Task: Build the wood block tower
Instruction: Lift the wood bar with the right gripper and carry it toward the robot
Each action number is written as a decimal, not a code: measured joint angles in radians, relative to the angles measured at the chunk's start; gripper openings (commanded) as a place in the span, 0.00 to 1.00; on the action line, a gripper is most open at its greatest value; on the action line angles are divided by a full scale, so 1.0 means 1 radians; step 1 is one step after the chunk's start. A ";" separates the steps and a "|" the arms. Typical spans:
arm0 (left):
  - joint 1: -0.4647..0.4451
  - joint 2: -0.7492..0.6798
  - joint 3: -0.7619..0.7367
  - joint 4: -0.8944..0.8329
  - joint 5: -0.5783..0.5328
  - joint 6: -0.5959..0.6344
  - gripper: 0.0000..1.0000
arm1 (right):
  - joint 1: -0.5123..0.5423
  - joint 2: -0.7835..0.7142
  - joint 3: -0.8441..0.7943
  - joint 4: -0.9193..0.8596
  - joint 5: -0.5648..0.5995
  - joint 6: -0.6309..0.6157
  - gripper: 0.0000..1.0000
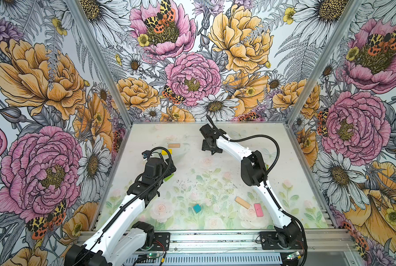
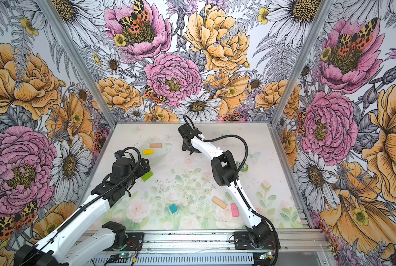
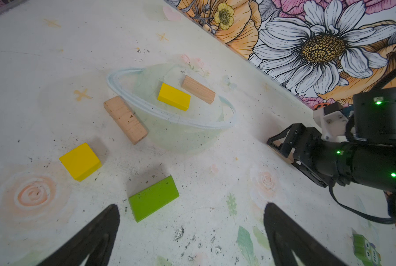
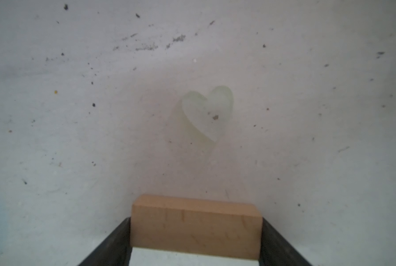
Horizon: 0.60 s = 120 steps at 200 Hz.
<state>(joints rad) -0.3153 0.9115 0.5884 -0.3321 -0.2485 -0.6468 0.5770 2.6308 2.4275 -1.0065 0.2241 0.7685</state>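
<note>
Bench (image 1: 192,165): pale floral print, speckled with dark scuffs. A faint ringed planet print (image 3: 176,131) and a pale green heart print (image 4: 209,110) are on it. Small green owl figure (image 2: 242,166) with round eyes sits right of centre, partly hidden. Floral wallpaper walls (image 1: 43,92) on three sides. Aluminium rail (image 1: 215,238) along the near edge.

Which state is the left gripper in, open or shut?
Open. In the left wrist view the left gripper shows its fingers wide apart, gripping nothing; the lime green block lies clear of both.
</note>
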 measured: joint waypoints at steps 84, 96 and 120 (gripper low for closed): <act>-0.020 -0.005 -0.005 0.000 0.010 -0.009 0.99 | -0.026 -0.077 -0.129 0.024 -0.027 -0.081 0.76; -0.038 -0.007 -0.005 0.000 0.010 -0.009 0.99 | -0.029 -0.100 -0.167 0.024 -0.027 -0.087 0.76; -0.084 -0.009 -0.005 0.000 0.005 -0.015 0.99 | -0.031 -0.151 -0.250 0.027 -0.026 -0.101 0.76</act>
<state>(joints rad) -0.3988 0.9028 0.5831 -0.3317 -0.2436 -0.6617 0.5461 2.4798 2.1777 -0.9798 0.1978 0.6674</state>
